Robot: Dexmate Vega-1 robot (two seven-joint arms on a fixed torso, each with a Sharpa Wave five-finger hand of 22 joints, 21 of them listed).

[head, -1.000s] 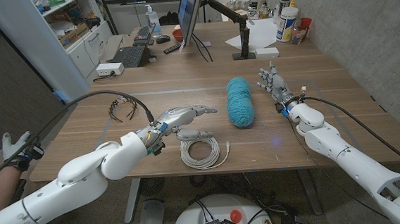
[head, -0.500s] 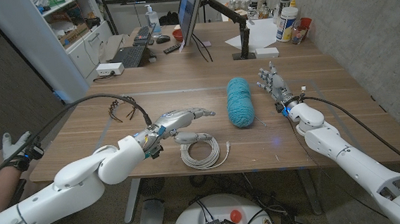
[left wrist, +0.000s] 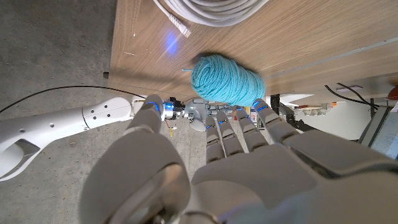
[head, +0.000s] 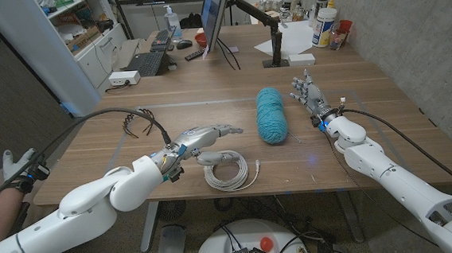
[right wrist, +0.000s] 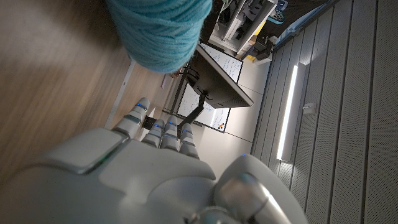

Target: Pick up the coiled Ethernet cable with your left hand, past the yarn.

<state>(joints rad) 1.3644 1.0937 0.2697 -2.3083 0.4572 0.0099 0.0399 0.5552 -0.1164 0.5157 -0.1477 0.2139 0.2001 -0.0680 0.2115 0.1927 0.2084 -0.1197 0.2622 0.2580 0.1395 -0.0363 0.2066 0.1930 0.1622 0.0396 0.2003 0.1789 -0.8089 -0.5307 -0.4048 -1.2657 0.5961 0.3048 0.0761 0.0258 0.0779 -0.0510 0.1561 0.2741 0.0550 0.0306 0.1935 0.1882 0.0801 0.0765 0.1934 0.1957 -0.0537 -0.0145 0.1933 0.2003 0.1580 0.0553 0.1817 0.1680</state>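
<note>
A coiled white Ethernet cable (head: 227,174) lies near the table's front edge, with its plug end (left wrist: 176,23) sticking out of the coil (left wrist: 211,9). My left hand (head: 208,139) hovers just above and behind the coil, fingers stretched out toward the yarn, thumb over the coil, holding nothing. A teal yarn skein (head: 271,114) lies at mid-table to the right of that hand, also seen as the yarn (left wrist: 227,79) (right wrist: 160,30). My right hand (head: 308,94) hovers edge-on right of the yarn, fingers straight and apart, empty.
A black wire headband (head: 138,121) lies behind my left arm. A monitor (head: 215,15), keyboard (head: 147,63), bottles (head: 324,21) and a white box (head: 300,58) crowd the far side. A gloved hand of a person (head: 15,167) shows at the left edge.
My left hand has drawn back slightly toward the front-left and lowered a little over the coil. The yarn, the cable and the right hand have not moved.
</note>
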